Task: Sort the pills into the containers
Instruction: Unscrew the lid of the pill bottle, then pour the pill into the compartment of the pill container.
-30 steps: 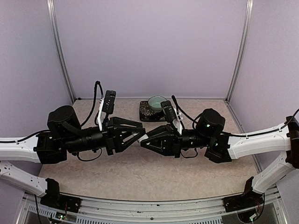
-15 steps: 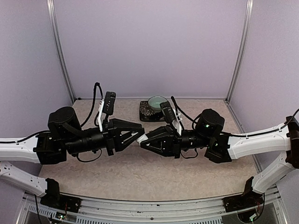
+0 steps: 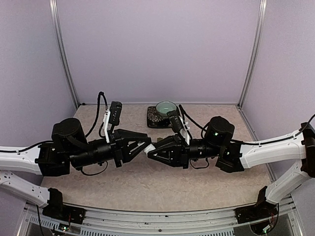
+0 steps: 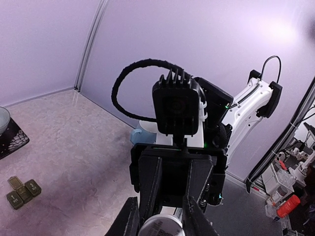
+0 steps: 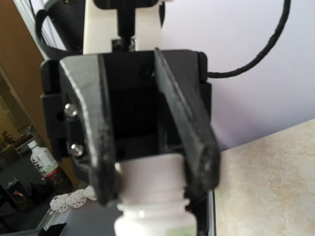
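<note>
A white pill bottle hangs in mid-air between my two grippers above the table's middle. My left gripper is shut on its white cap; in the right wrist view its black fingers clamp the cap from both sides. My right gripper is shut on the bottle's body, facing the left gripper tip to tip. The dark green containers lie on the table, off to the side. No loose pills are in view.
A teal bowl stands on a dark patterned mat at the back centre. A pale blue mug sits on the table behind the right arm. Purple walls enclose the table on three sides.
The left gripper's jaws have closed onto the bottle's cap. Both grippers have sunk slightly, still tip to tip.
</note>
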Motion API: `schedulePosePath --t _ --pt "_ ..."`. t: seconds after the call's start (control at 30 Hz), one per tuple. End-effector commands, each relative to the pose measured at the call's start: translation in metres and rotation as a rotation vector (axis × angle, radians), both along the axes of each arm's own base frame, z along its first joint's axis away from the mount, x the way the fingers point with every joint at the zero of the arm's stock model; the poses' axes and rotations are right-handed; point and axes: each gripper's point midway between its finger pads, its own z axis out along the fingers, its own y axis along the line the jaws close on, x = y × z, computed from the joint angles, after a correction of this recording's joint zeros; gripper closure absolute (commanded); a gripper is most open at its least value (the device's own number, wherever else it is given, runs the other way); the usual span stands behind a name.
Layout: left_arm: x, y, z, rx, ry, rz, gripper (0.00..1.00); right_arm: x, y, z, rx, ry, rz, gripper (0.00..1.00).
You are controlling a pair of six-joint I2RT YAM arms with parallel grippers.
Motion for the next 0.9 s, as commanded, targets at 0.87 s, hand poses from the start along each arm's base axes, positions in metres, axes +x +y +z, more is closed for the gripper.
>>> schedulePosePath --t 0.87 --pt "0.022 0.053 0.000 -0.087 0.099 0.246 0.72 0.033 -0.003 -0.056 -0.196 -0.116 -0.225 0.82"
